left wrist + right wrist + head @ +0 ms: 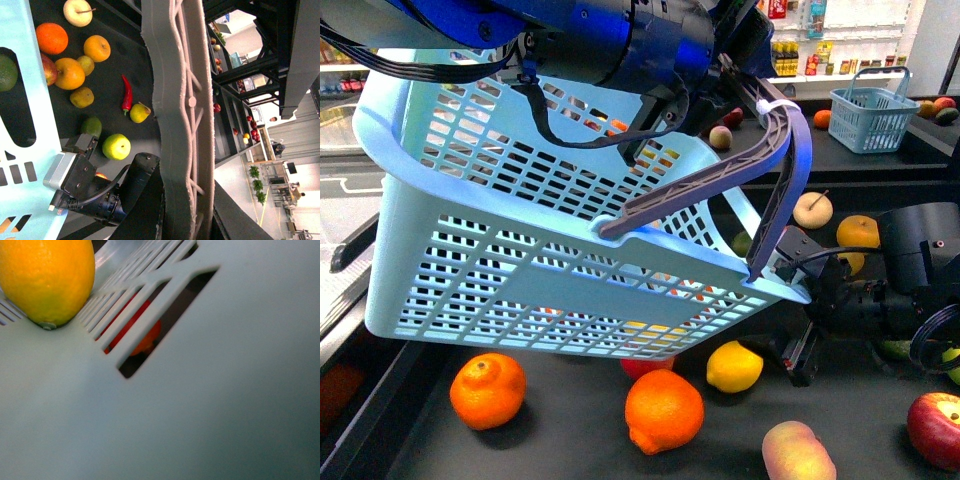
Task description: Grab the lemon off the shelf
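Note:
The lemon (734, 366) lies on the shelf's black tray (570, 445), just under the low corner of a tilted light blue basket (520, 270). My left gripper (745, 75) is shut on the basket handle (720, 190), which runs as a grey ribbed bar (175, 100) through the left wrist view. My right gripper (798, 352) is open, low over the tray and just right of the lemon. In the right wrist view the lemon (47, 280) rests against the basket wall (210, 390), which fills the picture and hides the fingers.
Two oranges (488, 390) (663, 410), a peach (798, 452) and a red apple (938, 428) lie near the lemon. A pale apple (812, 210) and a small blue basket (873, 118) sit further back. A green apple (116, 146) and a red chilli (127, 93) lie on the tray.

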`<control>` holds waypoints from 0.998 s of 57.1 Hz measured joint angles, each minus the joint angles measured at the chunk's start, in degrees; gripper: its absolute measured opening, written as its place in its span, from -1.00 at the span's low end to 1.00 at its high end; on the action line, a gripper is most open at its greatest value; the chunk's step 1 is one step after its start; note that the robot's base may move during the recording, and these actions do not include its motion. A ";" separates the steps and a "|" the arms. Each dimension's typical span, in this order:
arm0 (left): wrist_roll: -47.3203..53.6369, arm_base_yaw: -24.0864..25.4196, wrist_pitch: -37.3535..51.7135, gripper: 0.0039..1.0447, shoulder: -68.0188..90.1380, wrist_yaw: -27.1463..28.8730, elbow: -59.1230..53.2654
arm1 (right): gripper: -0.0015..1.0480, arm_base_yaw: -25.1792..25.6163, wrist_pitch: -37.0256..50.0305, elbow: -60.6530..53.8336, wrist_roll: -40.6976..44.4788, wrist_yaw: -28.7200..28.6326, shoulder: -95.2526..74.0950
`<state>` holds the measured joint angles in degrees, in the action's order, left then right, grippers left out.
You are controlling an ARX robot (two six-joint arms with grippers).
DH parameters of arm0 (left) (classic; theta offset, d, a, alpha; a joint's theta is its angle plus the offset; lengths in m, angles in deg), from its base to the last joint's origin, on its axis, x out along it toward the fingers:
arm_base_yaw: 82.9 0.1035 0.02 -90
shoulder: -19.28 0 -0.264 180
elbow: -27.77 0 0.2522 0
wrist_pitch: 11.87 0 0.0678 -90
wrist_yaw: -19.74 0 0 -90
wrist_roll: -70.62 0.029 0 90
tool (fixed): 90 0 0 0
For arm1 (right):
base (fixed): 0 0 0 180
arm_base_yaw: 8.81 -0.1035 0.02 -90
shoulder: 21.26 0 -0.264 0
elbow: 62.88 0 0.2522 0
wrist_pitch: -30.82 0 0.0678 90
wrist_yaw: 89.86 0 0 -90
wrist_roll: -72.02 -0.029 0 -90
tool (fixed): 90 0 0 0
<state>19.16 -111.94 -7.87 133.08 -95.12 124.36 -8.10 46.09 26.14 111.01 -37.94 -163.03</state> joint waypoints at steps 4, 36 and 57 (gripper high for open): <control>-0.02 0.00 0.00 -0.79 0.00 -0.04 -0.02 | 0.86 0.63 1.16 -0.13 -0.44 -1.27 -0.24; -2.21 0.15 0.50 -0.79 -0.70 -0.74 0.17 | 0.86 7.30 29.44 -12.68 -29.11 2.73 5.70; -2.32 0.02 0.59 -0.79 -0.66 -1.09 0.28 | 0.86 7.43 18.51 -13.33 -34.38 8.57 6.82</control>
<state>16.84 -111.92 -7.28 132.42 -96.22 124.64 -0.67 64.61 12.81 76.62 -29.38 -156.21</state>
